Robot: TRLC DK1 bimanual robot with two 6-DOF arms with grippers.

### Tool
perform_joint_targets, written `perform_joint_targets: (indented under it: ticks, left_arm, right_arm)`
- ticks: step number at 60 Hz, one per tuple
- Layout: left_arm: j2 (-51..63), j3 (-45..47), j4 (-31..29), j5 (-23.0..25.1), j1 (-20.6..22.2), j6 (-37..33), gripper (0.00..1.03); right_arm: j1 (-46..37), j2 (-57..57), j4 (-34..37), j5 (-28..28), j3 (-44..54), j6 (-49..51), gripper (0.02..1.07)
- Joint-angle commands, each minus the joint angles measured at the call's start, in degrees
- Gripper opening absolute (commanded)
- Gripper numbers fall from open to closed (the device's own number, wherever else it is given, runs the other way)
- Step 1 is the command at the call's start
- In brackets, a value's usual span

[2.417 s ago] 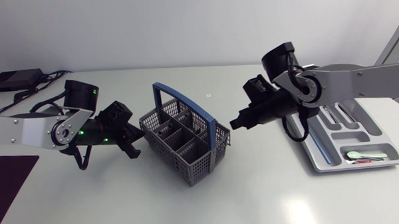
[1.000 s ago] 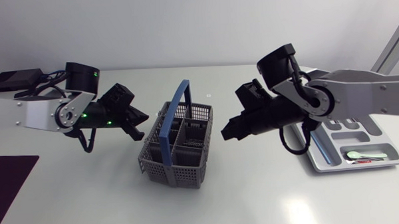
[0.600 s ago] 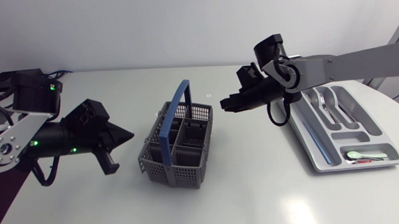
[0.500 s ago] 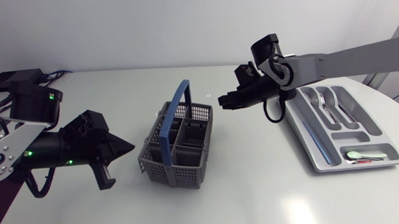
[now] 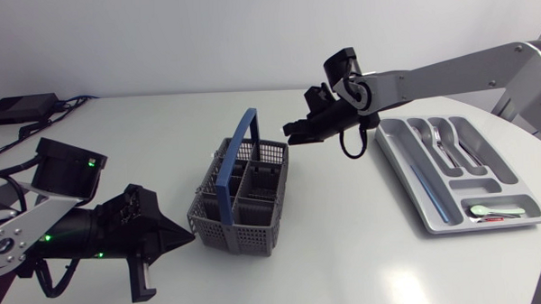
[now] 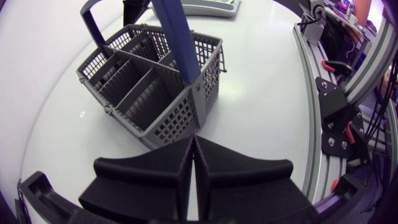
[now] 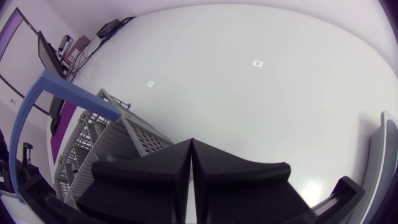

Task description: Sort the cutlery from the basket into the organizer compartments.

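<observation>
Silver-grey links (image 5: 448, 69), black joints (image 5: 344, 64), green lights (image 5: 92, 161), black cables (image 5: 349, 150), matte wedge-fingered tools (image 6: 193, 140)

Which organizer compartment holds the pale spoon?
The crosswise compartment at the organizer's near end in the head view; the pale spoon lies in it. A smaller one also runs crosswise; the rest run lengthwise, one holding forks.

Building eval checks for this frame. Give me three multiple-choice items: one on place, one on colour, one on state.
1. Where is the organizer relative to the basket?
A on my left of it
B on my right of it
C under it
2. What colour is the basket's handle?
A red
B grey
C blue
3. What state is the left gripper in?
A shut, empty
B open
C shut on a fork

B: the head view shows it on the table off the basket's right side.
C: a blue bar arches over the grey mesh.
A: in the left wrist view its jaws meet with nothing between.
</observation>
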State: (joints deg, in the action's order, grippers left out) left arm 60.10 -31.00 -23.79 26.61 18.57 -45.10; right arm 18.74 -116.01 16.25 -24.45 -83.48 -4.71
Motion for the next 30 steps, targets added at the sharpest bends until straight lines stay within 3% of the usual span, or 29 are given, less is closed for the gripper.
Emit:
perform_joint_targets:
  ticks: [1,18,30]
  left_arm:
    - [1.5,1.6,1.3,0.5,0.4,-1.2,0.04]
    - [8.9,1.6,8.4,0.2,-0.3,-1.2,0.04]
    - [14.1,0.1,14.2,-0.3,-2.3,-1.2,0.03]
  right_arm:
    - [0.7,-2.4,0.9,-1.0,-2.1,-1.5,0.07]
    - [1.5,-3.5,3.5,-5.6,-3.5,-1.4,0.07]
    - [1.7,0.6,4.5,-7.8,1.0,0.1,0.07]
